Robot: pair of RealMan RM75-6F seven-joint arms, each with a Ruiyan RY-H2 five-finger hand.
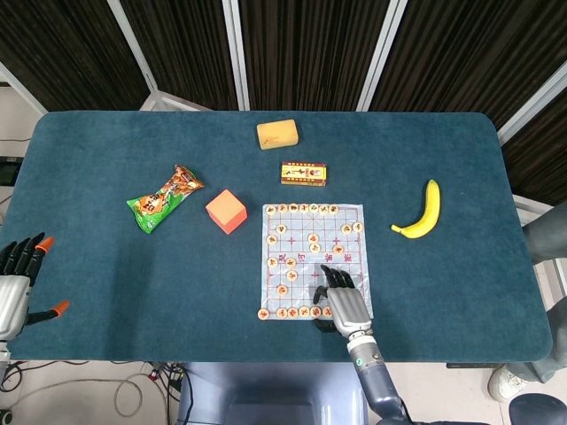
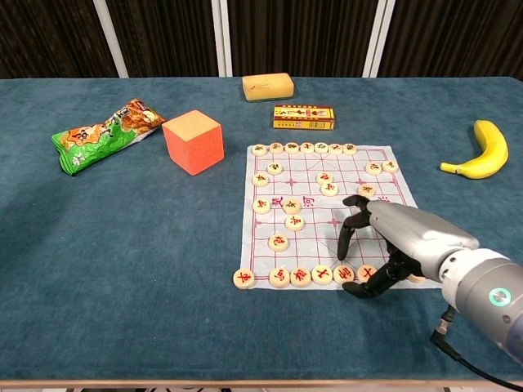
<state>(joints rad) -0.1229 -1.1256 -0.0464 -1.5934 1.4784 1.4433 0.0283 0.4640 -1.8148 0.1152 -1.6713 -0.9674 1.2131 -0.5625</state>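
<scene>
A dark teal tabletop sits in front of black slatted wall panels. At the far left edge, in the head view only, the left hand hangs off the near corner, fingers spread and holding nothing. Moving right come a green snack bag, an orange cube, a yellow sponge block at the back, and a small yellow-red box. Below the box lies the chess mat with its round wooden pieces. The right hand arches over the mat's near right corner, fingertips pointing down among the near-row pieces; whether it pinches one I cannot tell. To do this well, it should probably close on a single disc without nudging its neighbours or dragging the thin mat. A banana lies far right.
</scene>
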